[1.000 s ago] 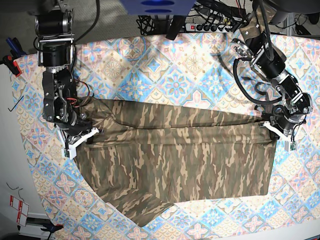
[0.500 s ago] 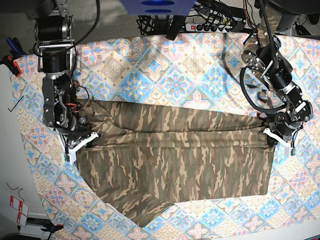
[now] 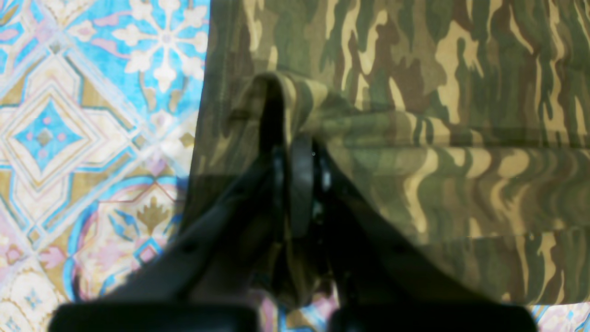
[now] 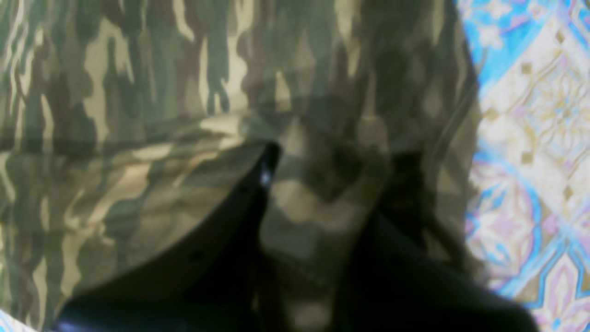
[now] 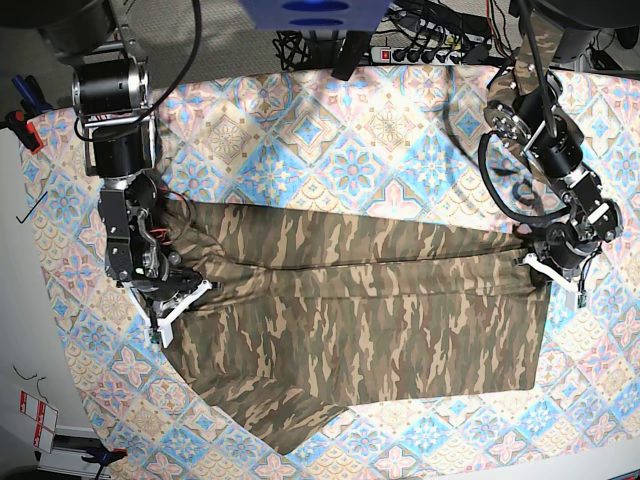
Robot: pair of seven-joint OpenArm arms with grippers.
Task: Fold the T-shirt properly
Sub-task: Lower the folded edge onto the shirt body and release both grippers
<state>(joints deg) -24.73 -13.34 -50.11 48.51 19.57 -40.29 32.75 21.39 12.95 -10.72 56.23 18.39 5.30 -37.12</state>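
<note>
The camouflage T-shirt [image 5: 360, 320] lies spread across the patterned tablecloth [image 5: 340, 150], its far edge folded over toward the front as a long band. My left gripper [image 5: 545, 268], at the shirt's right end in the base view, is shut on a pinch of the fold; the left wrist view shows the black fingers [image 3: 299, 184] clamping the camouflage cloth [image 3: 415, 138]. My right gripper [image 5: 176, 303], at the shirt's left end, is shut on the same fold. In the right wrist view the T-shirt [image 4: 138, 115] bunches between the dark fingers [image 4: 216, 244].
A power strip [image 5: 420, 50] and cables lie to the left of the table. A black cable loop [image 5: 495, 180] hangs by the arm on the right. A red clamp [image 5: 18, 125] grips the table's left edge. One shirt corner [image 5: 290, 440] lies close to the front edge.
Both grippers have drawn the held fold toward the table's front, the right gripper moving farthest. The folded band now covers more of the shirt.
</note>
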